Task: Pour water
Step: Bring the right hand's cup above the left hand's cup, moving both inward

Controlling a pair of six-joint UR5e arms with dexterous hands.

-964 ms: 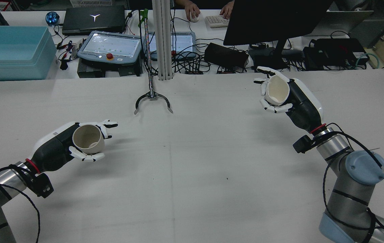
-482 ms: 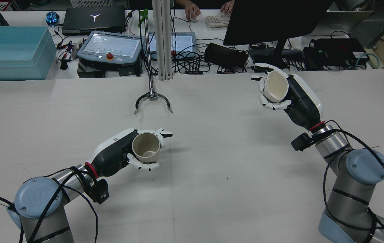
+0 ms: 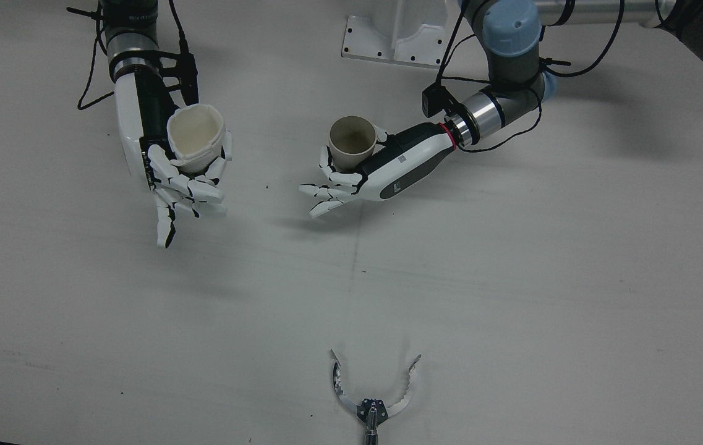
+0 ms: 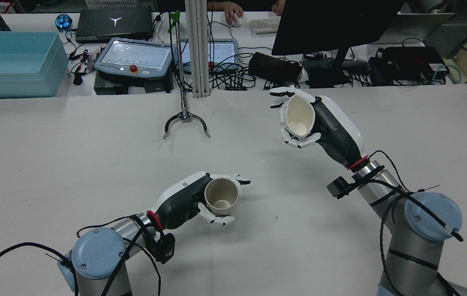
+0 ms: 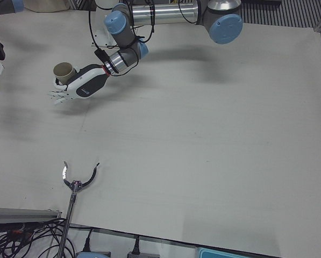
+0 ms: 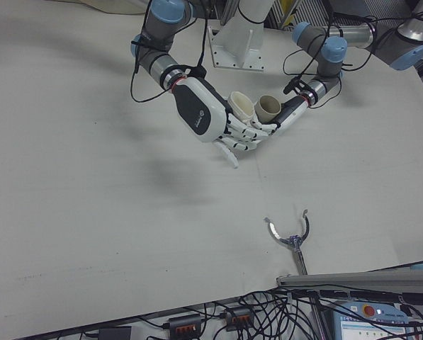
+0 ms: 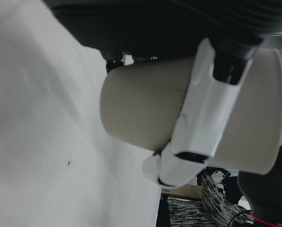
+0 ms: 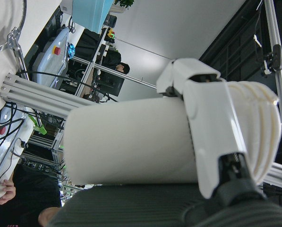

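A robotics lab: a white-covered table [image 4: 93, 135] backed by a bench with two control tablets [image 4: 134, 57], a laptop [image 4: 113, 22], a monitor [image 4: 332, 24], tangled cables [image 4: 233, 78] and an aluminium post [image 4: 199, 49].

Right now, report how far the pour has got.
Done: both cups are picked up, the left hand holding the beige cup upright and the right hand holding the white cup tilted. In hand: bringing them together. Left: a gap separates them, so no pour yet.
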